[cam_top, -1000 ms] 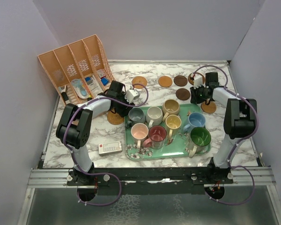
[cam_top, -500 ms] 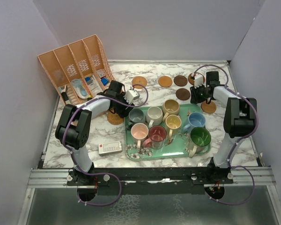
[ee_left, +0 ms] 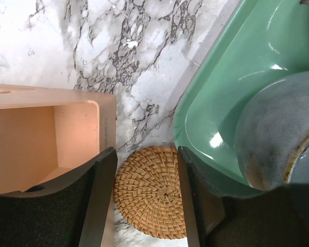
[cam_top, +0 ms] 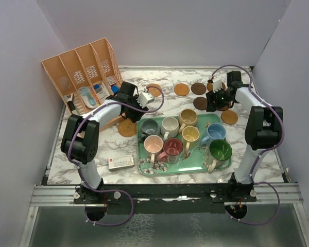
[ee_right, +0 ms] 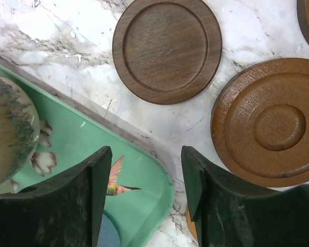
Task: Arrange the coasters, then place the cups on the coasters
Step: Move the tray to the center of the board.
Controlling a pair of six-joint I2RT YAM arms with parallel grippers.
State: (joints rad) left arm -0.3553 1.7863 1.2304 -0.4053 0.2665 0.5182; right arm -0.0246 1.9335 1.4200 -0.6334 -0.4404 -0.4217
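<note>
The left gripper (ee_left: pixel 146 154) is hanging with its fingers spread, gripping nothing. A woven coaster (ee_left: pixel 152 198) is lying on the marble table (ee_left: pixel 118 51) straight under the gap. An orange rack (ee_left: pixel 46 139) is sitting outside one finger, and the green tray (ee_left: pixel 216 103) carrying a grey cup (ee_left: pixel 278 134) is sitting outside the other. The right gripper (ee_right: pixel 147 152) is likewise gaping (nothing in it) over the tray's corner. Ahead of its fingertips a dark brown coaster (ee_right: pixel 167 49) is lying just beside a lighter brown coaster (ee_right: pixel 270 121).
</note>
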